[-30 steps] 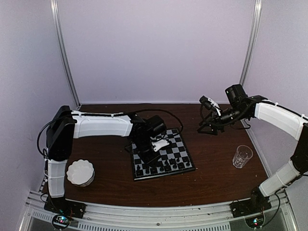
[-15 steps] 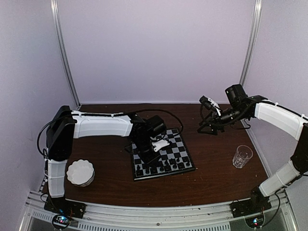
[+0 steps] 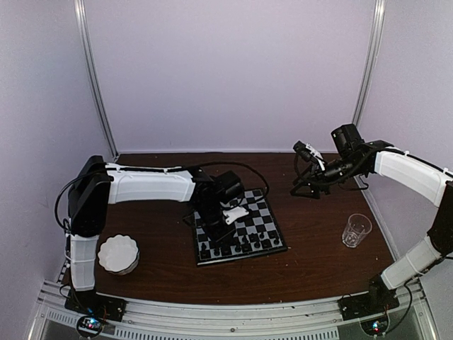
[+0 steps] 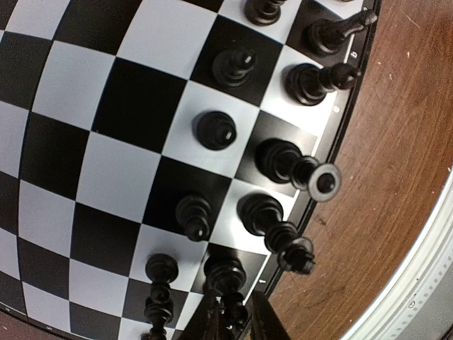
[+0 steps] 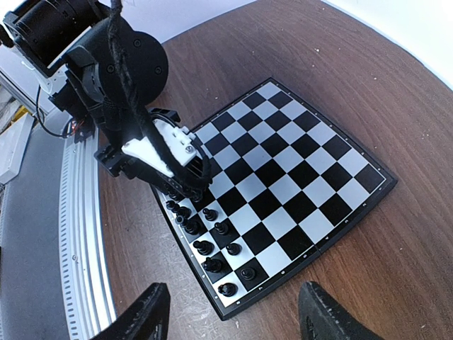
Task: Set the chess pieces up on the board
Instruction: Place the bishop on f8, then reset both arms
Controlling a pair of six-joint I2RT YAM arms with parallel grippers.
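The board (image 3: 263,210) lies mid-table, and shows in the left wrist view (image 4: 134,106) and the right wrist view (image 5: 297,163). Several black chess pieces (image 3: 233,246) stand in two rows along its near edge (image 5: 212,241). My left gripper (image 3: 222,228) is low over the near left corner. In the left wrist view its fingers (image 4: 237,319) close on the top of a black piece (image 4: 228,278) standing on a black edge square. My right gripper (image 3: 304,190) hangs open and empty (image 5: 237,315) above the table at the back right.
A round white scalloped dish (image 3: 118,253) sits near the front left. A clear glass (image 3: 356,229) stands at the right. The metal rail (image 5: 78,234) runs along the table's near edge, close to the board's piece rows.
The left gripper has shifted very slightly over the near left corner of the board. The right arm has not moved.
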